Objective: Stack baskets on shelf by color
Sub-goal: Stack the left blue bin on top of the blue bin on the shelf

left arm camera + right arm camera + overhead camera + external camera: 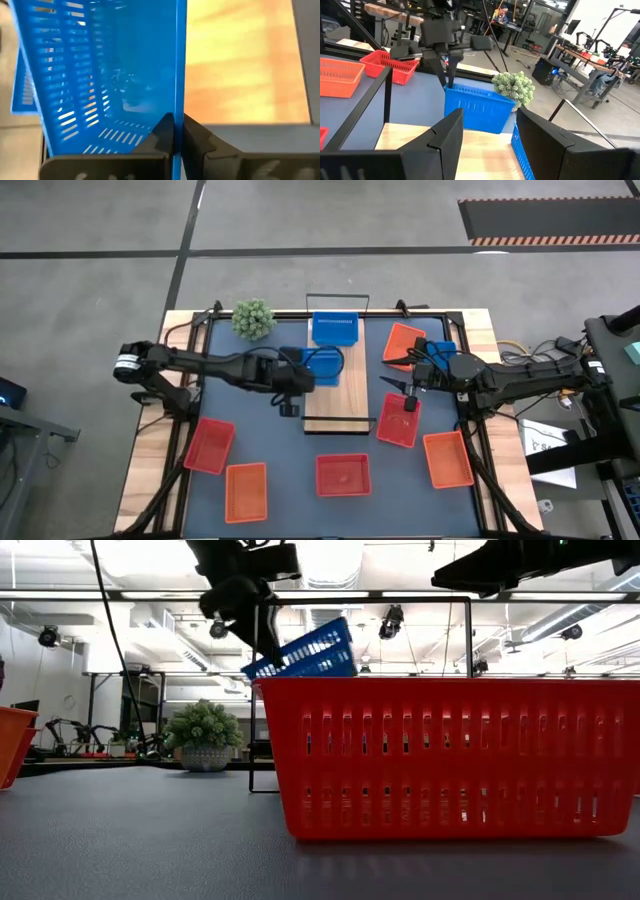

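Sensibly, with the left gripper (303, 370) pinching the rim of a blue basket (322, 366) above the shelf (335, 395), the basket needed levelling before settling beside the blue basket at twelve o'clock (334, 328), while the right gripper (405, 388) waited, fingers spread.

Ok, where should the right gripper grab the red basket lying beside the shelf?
Probably its thin rim wall, from straight above, one finger inside and one outside: the red basket sits flat with its open side up, just under the open right gripper.
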